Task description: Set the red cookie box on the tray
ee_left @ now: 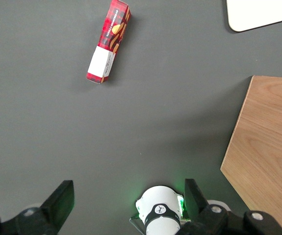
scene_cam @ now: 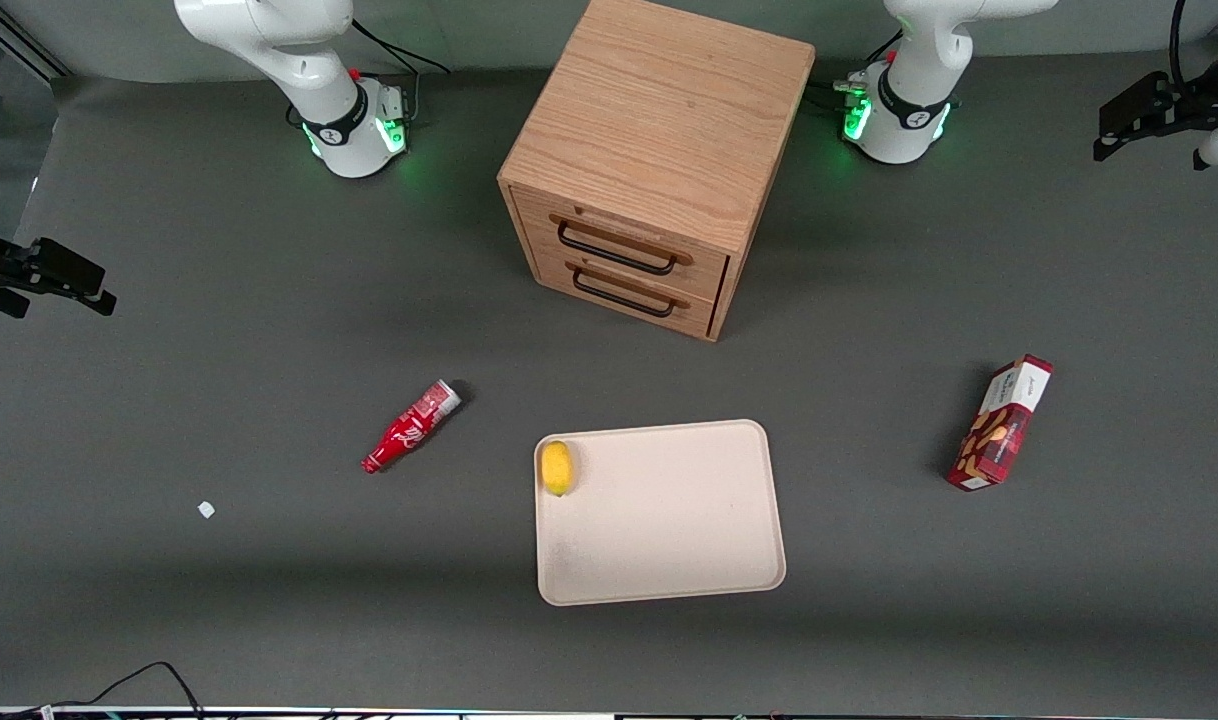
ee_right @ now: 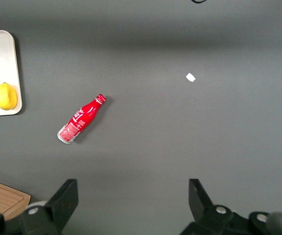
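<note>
- Now, the wooden drawer cabinet (scene_cam: 659,160) is standing as the biggest thing on the grey table (scene_cam: 219,330), between the two arm bases, its two drawers facing the front camera.
- The tray (scene_cam: 669,560) is lying flat in front of the cabinet, nearer the front camera, and is carrying only a lemon (scene_cam: 556,467) tucked against the rim at one corner, so most of its floor is sitting bare for the box.
- The red cookie box (scene_cam: 1002,424) is lying on the table toward the working arm's end, well apart from the tray, its long axis slanting and its white end panel pointing away from the front camera.
- A red soda bottle (scene_cam: 411,427) is lying on its side toward the parked arm's end; it is not the target.
- A small white scrap (scene_cam: 206,510) is sitting farther that way.
- The gripper (ee_left: 128,200) is hanging high above its own arm base, well away from the box, with its fingers spread wide and holding nothing.
- To do the reach well, I judge the wrist should be turning so the fingers are closing across the box's narrow width, near its middle, then descending straight so the carton is not getting nudged.
</note>
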`<state>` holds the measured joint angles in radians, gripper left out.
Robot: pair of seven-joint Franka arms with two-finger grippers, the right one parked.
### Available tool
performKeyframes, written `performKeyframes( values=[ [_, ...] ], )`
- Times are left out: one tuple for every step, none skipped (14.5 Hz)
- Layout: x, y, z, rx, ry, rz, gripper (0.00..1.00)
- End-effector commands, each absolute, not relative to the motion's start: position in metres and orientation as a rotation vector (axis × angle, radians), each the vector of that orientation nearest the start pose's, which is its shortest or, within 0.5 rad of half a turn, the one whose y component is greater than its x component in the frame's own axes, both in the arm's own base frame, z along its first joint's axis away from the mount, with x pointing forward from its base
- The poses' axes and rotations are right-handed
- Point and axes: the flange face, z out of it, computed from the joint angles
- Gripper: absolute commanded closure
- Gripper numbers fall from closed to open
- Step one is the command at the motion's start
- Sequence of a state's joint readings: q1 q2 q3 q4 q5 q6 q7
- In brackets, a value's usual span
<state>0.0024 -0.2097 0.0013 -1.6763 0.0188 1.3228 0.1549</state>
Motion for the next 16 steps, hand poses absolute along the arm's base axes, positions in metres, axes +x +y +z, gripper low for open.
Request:
performKeyframes(
  values=[
    [0.462,0.002,0.67,-3.104,0.221,0.256,0.0],
    [0.462,0.002,0.67,-3.104,0.205,0.256,0.0],
    [0.462,0.0,0.67,-3.103,0.207,0.256,0.0],
    [0.462,0.0,0.67,-3.105,0.205,0.251,0.0],
    [0.464,0.0,0.671,-3.104,0.204,0.239,0.0],
    [0.464,0.001,0.672,-3.104,0.2,0.237,0.0],
    [0.465,0.001,0.672,-3.104,0.195,0.237,0.0],
    [0.465,0.002,0.674,-3.105,0.193,0.23,0.0],
    [0.469,0.003,0.674,-3.106,0.193,0.227,0.0],
    [0.474,0.005,0.679,-3.108,0.202,0.216,0.0],
    [0.481,0.009,0.681,-3.11,0.205,0.209,0.0],
    [0.489,0.014,0.682,-3.11,0.213,0.202,0.0],
    [0.497,0.019,0.679,-3.106,0.265,0.201,0.0],
    [0.505,0.032,0.672,-3.104,0.327,0.212,0.0],
    [0.512,0.044,0.664,-3.098,0.405,0.224,0.0],
    [0.522,0.053,0.648,-3.093,0.48,0.263,0.0]
  ],
)
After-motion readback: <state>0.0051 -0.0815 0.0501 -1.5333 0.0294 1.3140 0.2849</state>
